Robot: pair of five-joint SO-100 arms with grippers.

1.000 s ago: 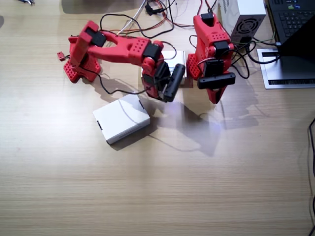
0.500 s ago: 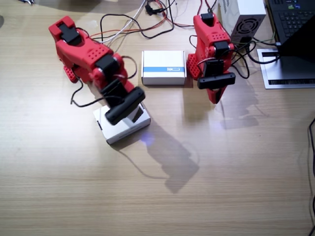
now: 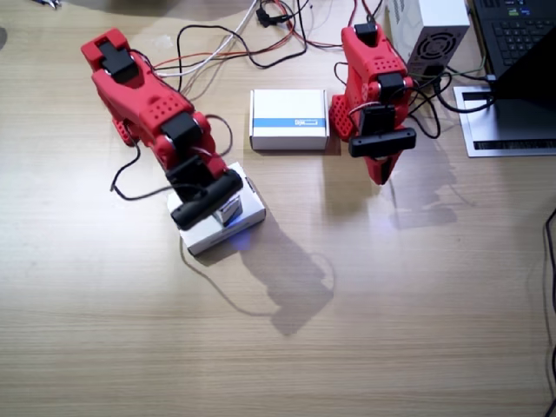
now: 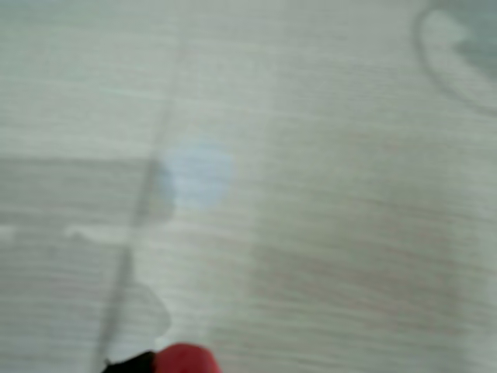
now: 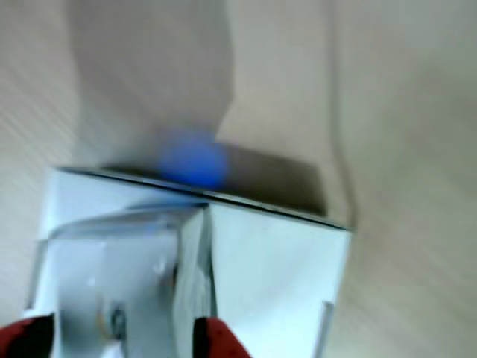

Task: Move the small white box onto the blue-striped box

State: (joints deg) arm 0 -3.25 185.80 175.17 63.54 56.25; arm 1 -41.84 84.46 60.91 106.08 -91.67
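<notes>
- The task is not yet done: the blue-striped box lies bare-topped at the back of the counter, between the two arm bases, with nothing on it.
- The small white box sits on top of the larger plain white box, well apart from the blue-striped box.
- The right gripper is down over the small white box; in a wrist view its red tips flank the box, but blur hides whether they are clamped, so I cannot tell.
- The left gripper hangs idle near its base, tips together, holding nothing.
- Left to do, as I judge it: secure the grasp, lift, carry across, and set down on the striped lid.
- All boxes in view are shut; their contents cannot be seen.
</notes>
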